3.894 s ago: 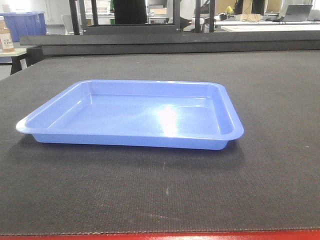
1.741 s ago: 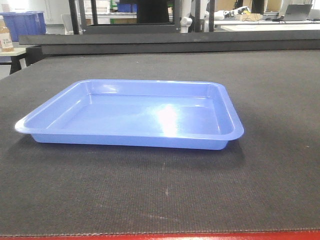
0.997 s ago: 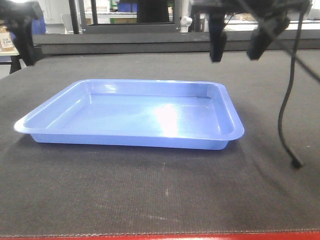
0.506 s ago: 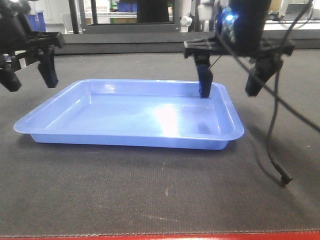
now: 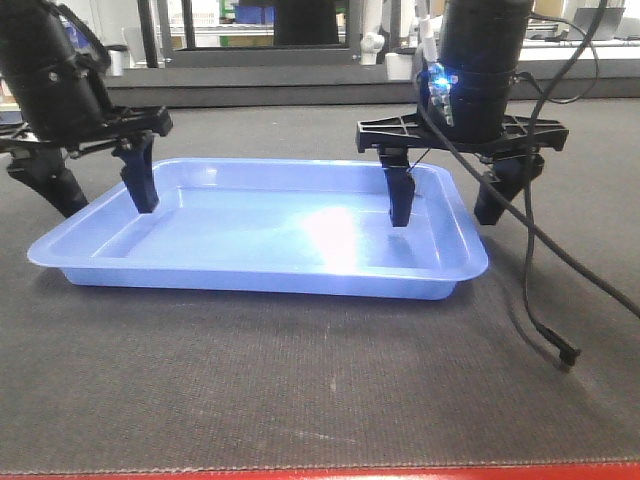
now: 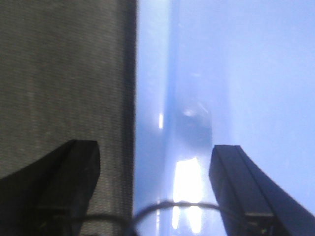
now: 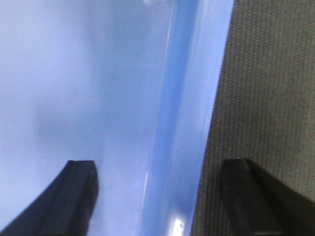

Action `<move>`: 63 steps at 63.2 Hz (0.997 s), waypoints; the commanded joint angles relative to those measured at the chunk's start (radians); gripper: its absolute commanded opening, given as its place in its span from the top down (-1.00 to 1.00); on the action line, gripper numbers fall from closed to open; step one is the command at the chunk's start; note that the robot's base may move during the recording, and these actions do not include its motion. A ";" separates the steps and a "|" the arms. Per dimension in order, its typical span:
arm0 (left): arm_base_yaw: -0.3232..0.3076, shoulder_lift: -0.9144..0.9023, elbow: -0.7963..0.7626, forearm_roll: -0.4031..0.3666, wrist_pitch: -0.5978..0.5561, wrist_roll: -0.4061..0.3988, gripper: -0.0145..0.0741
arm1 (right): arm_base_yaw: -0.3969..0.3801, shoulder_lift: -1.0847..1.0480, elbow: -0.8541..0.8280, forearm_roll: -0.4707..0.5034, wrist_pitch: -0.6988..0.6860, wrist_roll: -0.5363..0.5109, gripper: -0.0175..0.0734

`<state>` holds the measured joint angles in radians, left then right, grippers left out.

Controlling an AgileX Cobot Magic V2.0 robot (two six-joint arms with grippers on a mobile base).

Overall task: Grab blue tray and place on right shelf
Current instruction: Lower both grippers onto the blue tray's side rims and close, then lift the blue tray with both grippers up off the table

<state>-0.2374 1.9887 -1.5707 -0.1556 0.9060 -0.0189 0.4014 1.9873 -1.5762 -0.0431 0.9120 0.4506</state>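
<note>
Left gripper [image 5: 95,188]: wide open, one finger inside the tray [image 5: 280,230] and one outside over the mat [image 5: 300,380], straddling the left rim.
Right gripper [image 5: 448,200]: open too, same deal over the right rim.
Tray: flat on the mat, roughly centre, not lifted yet.
Handling: glossy thin plastic, so I'd guess light, slippery and a bit flexy.
Grip spot: pinch both flared rims mid-side and keep it level.
Shelf: not in view.

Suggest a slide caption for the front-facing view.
Open left gripper and right gripper straddle opposite rims of the glossy light-blue plastic tray.
</note>
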 commanded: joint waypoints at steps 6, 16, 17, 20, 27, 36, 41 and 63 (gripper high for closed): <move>-0.003 -0.034 -0.035 -0.011 0.013 0.005 0.06 | -0.004 -0.056 -0.034 -0.005 -0.033 -0.005 -0.08; -0.003 -0.032 -0.035 -0.013 0.009 0.005 0.61 | -0.004 -0.056 -0.034 -0.005 -0.029 -0.005 0.47; -0.003 -0.034 -0.035 -0.013 0.009 0.005 0.64 | -0.004 -0.056 -0.034 -0.005 -0.029 -0.005 0.51; -0.003 -0.036 -0.035 -0.010 0.011 0.005 0.81 | -0.004 -0.056 -0.034 -0.005 -0.029 -0.005 0.49; -0.003 -0.042 -0.056 -0.003 0.051 0.005 0.77 | -0.004 -0.070 -0.034 -0.005 -0.028 -0.005 0.48; -0.003 -0.069 -0.111 0.004 0.144 0.005 0.77 | -0.004 -0.129 -0.034 -0.016 -0.028 -0.006 0.48; -0.003 -0.109 -0.122 0.004 0.171 -0.003 0.77 | -0.004 -0.182 -0.034 -0.039 -0.014 -0.007 0.48; -0.053 -0.375 -0.021 0.108 0.246 -0.111 0.77 | 0.054 -0.425 0.029 -0.086 0.070 -0.080 0.48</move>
<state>-0.2621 1.7191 -1.6077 -0.1240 1.1278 -0.1033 0.4326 1.6667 -1.5464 -0.0868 0.9924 0.4142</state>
